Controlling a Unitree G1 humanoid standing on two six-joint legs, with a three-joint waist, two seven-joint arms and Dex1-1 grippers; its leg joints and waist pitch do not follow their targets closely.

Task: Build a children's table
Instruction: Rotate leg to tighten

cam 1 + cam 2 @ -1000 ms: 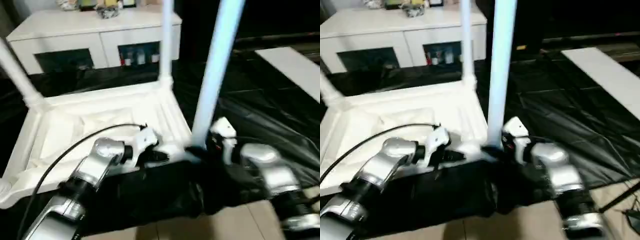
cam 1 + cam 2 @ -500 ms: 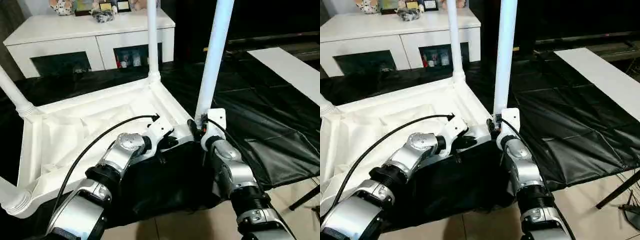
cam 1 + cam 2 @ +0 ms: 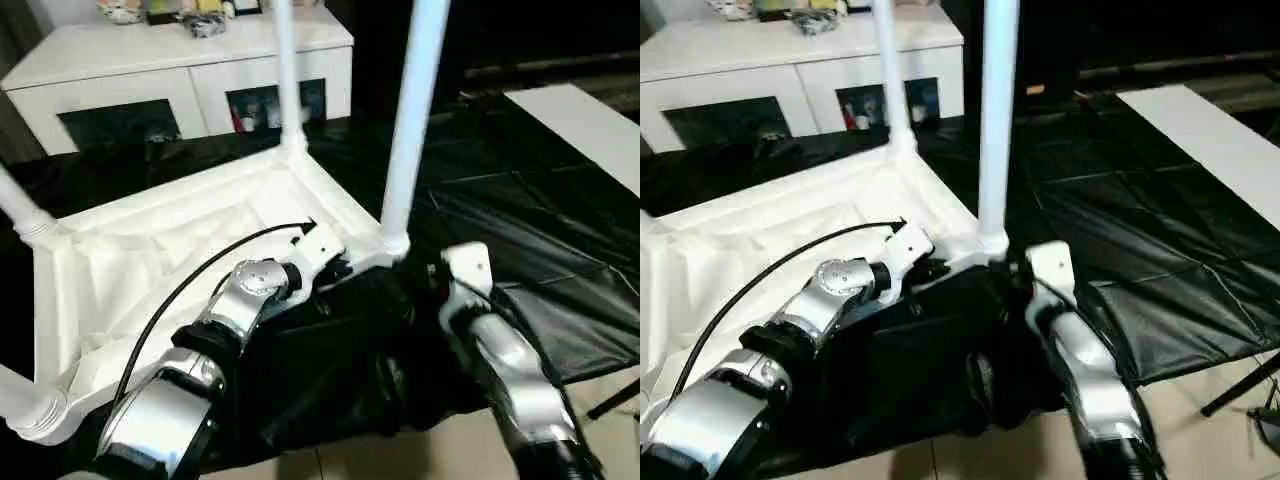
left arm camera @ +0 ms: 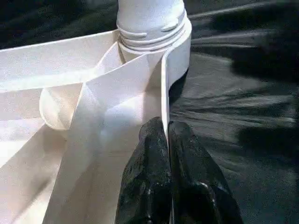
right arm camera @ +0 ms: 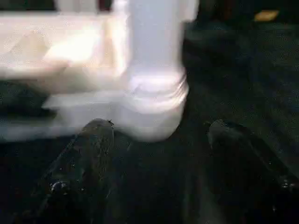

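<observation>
With all four long white tapered tubular legs (image 3: 410,110) seemingly socketed, the upturned white plastic ribbed tabletop (image 3: 150,260) lies on black sheeting (image 3: 520,200); flipping remains. Left tool (image 4: 166,140) pinches its rim; right tool (image 5: 154,140) spread, empty.

place: looks like a home living room
giveaway: white cabinet (image 3: 180,75) with trinkets on top
floor: tiles (image 3: 420,450) under black sheeting (image 3: 520,230)

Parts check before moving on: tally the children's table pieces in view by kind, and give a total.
tabletop: 1
legs: 4, each standing in a corner socket
Total: 5
</observation>
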